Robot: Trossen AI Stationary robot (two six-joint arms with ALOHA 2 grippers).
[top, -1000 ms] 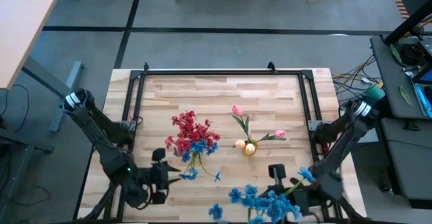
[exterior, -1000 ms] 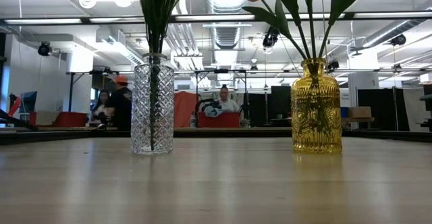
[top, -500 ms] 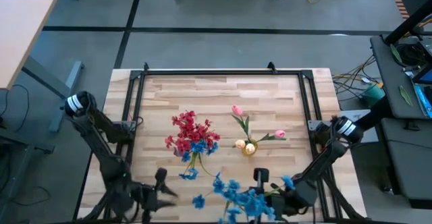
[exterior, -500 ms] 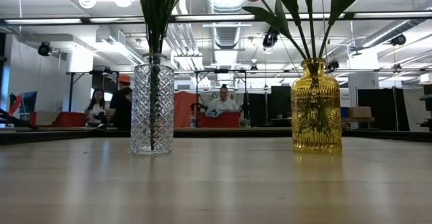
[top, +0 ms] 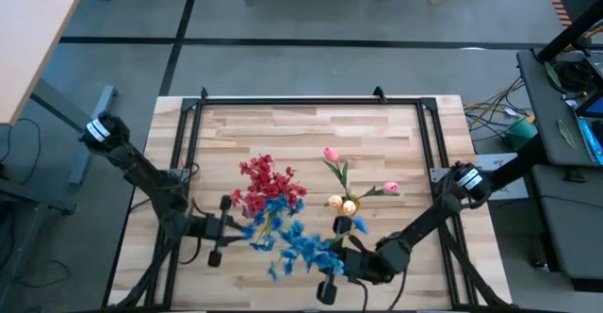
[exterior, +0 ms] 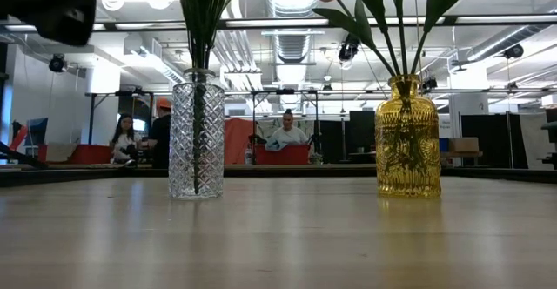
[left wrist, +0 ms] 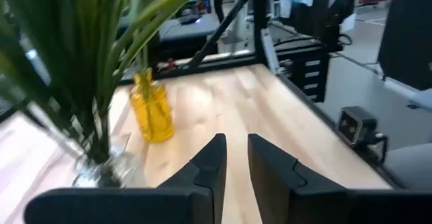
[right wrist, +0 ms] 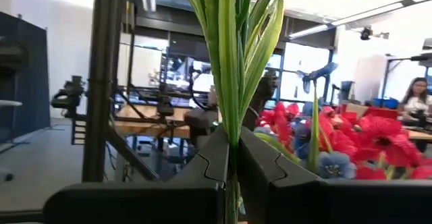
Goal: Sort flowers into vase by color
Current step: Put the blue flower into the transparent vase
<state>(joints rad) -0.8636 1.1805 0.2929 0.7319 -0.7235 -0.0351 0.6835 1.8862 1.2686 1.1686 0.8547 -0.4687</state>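
Observation:
My right gripper (top: 332, 259) hovers near the table's near edge, shut on a bunch of blue flowers (top: 300, 244) whose blossoms spread out near the clear vase. The clear glass vase (exterior: 196, 134) stands on its base and holds red flowers (top: 264, 183) and some blue flowers (top: 276, 205). The yellow vase (exterior: 407, 138) to its right holds pink and cream tulips (top: 332, 155). My left gripper (top: 226, 228) hangs to the left of the clear vase, empty, with a narrow gap between its fingers (left wrist: 217, 158). My right gripper pinches the green stems (right wrist: 229, 116) of the blue bunch between its two fingers (right wrist: 210, 163), which lie across the stems. It reaches in from the table's right. The bunch is lifted clear of the table, blossoms pointing away from the gripper toward the clear vase.
A black frame (top: 311, 101) runs round the far and side edges of the wooden table (top: 377, 134). A dark arm part (exterior: 48, 6) shows high up in the low view. People sit and stand in the room behind (exterior: 287, 132). Bare wood lies beyond the vases.
My right gripper has carried the blue bunch from the near right corner leftward and a little farther in, up to the two vases, and the blossoms have swung toward the clear vase. My left gripper dipped toward the near edge, then came back beside the clear vase.

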